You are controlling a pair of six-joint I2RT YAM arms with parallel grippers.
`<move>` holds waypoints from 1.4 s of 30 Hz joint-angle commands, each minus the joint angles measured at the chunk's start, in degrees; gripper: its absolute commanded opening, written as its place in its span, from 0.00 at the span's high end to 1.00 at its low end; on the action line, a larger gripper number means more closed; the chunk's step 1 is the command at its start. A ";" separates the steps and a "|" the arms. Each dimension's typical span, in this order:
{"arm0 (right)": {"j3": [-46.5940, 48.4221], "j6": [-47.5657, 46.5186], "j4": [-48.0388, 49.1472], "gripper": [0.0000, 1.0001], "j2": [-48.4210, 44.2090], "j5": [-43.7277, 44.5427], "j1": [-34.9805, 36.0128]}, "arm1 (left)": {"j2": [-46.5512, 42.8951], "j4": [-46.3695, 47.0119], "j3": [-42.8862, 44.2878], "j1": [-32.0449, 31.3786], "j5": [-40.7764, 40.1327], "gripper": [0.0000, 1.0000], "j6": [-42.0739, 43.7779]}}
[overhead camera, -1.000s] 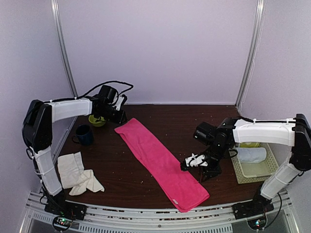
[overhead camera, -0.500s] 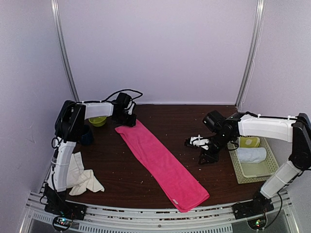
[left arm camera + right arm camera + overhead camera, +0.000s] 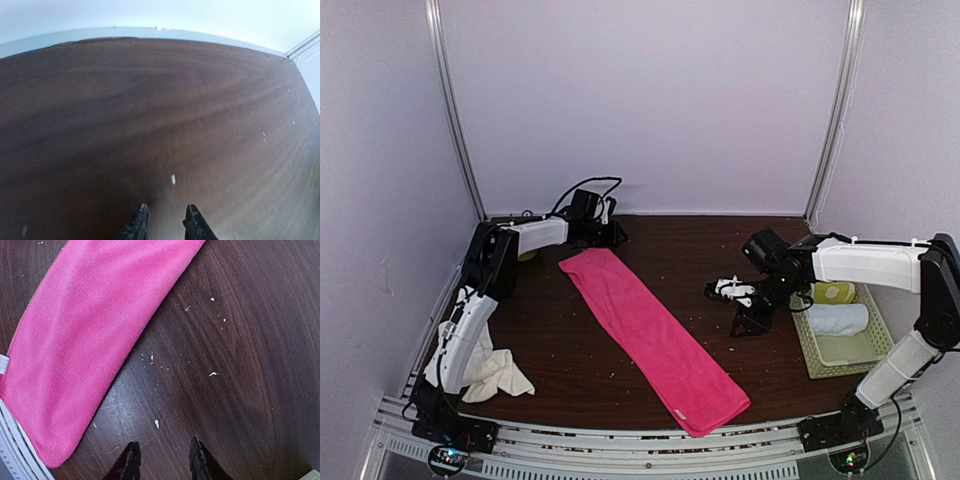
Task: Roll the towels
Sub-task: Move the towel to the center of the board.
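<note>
Far on the left, near my side of the table (image 3: 570,345), the cream towel (image 3: 480,362) lies in a crumpled heap, and it sits just where it sat a moment ago. Nobody has touched it. My left pincer (image 3: 610,235) has moved a lot. A moment ago it hung over by the green bowl (image 3: 527,256), and now my arm has swung it to the back of the table, just past the far end of the pink towel (image 3: 655,340). Its two tips are a little apart with nothing between them, and its own camera sees only bare brown wood. The pink towel lies flat in a long slanted strip, from the back left down to the front edge, and it has not changed. It is not rolled at all yet. My right pincer (image 3: 165,460) was down at the right edge of that towel a moment ago. Now it has pulled back, so there is bare table between it and the towel. Its tips are a little apart too, and they hold nothing. Further right, the basket (image 3: 815,362) holds the white roll (image 3: 837,318). I think the pink towel is now spread out and ready, and I am getting into place at its far end to start the roll. Both towels are yet to be rolled.
</note>
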 commanded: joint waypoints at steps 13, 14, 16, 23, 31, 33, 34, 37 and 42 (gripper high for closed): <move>17.80 7.20 7.14 0.66 14.17 0.49 -1.42 | -38.29 -5.15 -38.52 -1.27 -15.53 0.84 7.43; 18.01 6.74 6.41 0.67 14.66 -0.57 -1.32 | -38.43 -5.51 -39.16 -1.33 -16.52 0.86 7.93; 16.85 5.33 6.23 0.67 13.90 -2.52 -1.03 | -38.32 -4.01 -40.04 -1.25 -18.21 0.90 10.15; 12.08 3.96 5.47 0.67 11.73 -3.28 1.08 | -28.73 -6.71 -30.98 -1.04 -21.16 1.00 13.39; 7.89 3.96 5.57 0.67 7.43 -1.02 1.59 | -20.95 -6.95 -26.84 -1.01 -20.75 1.00 12.44; 7.09 3.85 5.32 0.67 6.89 -0.46 1.59 | -19.06 -6.80 -25.16 -1.05 -19.33 1.00 12.50; 6.93 3.83 4.96 0.67 6.67 -0.22 1.59 | -17.93 -6.84 -23.87 -1.07 -18.75 1.00 12.66; 6.49 3.71 3.65 0.67 5.90 0.44 1.59 | -13.05 -8.07 -17.58 -1.06 -16.38 1.00 12.96; 6.48 3.48 1.92 0.67 4.73 1.73 1.61 | -1.89 -10.02 -1.73 -1.68 -6.17 1.00 10.56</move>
